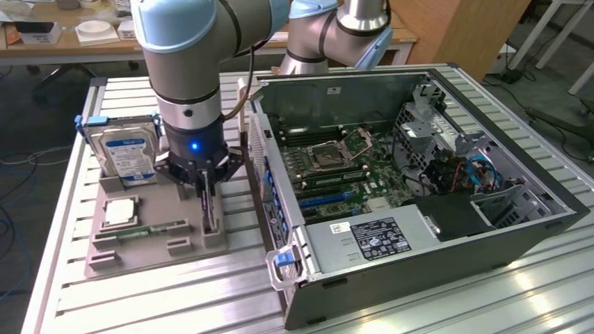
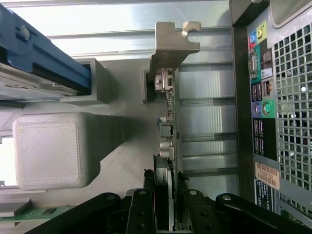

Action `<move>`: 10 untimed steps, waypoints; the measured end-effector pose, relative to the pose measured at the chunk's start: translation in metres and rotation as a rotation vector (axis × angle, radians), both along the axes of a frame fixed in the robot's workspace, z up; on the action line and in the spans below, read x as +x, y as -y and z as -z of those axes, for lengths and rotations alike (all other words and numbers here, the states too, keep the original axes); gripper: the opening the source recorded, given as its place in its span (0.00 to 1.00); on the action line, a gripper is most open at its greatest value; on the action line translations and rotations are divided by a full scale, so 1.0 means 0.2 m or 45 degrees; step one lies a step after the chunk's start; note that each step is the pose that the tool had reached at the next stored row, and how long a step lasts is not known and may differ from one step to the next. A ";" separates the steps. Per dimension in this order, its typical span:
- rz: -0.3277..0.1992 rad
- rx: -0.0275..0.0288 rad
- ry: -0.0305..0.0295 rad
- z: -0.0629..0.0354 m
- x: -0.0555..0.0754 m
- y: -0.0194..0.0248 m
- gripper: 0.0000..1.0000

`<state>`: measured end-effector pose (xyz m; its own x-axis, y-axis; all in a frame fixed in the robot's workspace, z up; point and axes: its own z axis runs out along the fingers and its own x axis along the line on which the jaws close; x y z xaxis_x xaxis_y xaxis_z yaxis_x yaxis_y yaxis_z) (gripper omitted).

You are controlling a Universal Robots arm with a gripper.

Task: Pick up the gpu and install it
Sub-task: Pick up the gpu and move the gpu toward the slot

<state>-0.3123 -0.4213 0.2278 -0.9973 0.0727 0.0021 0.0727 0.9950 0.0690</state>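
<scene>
The black end effector point(image 1: 206, 191) looks clamped on the thin, dark gpu card with the silvery metal end bracket point(image 2: 168, 112), its fingers point(image 2: 148, 200) pressed against both faces of the top edge. The card stands on edge in a slot of the grey plastic parts holder point(image 1: 163, 202) on the ribbed aluminium bench point(image 1: 167, 299). It's just to the exterior view's left of the open black computer case point(image 1: 399, 275), probably upright so that top edge is free to grab.

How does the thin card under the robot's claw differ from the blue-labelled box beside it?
The gpu is a thin dark card standing on edge; the hard drive is a boxy block with a blue-white label. The end effector is down at the gpu, while the hard drive sits apart from it. Both rest in the gray holder.
</scene>
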 end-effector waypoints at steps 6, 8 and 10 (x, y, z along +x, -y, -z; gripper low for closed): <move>0.000 0.0016 -0.0002 -0.008 0.00 0.003 0.27; 0.000 0.0026 0.0000 -0.008 0.00 0.003 0.27; 0.000 0.0029 0.0001 -0.009 0.00 0.004 0.27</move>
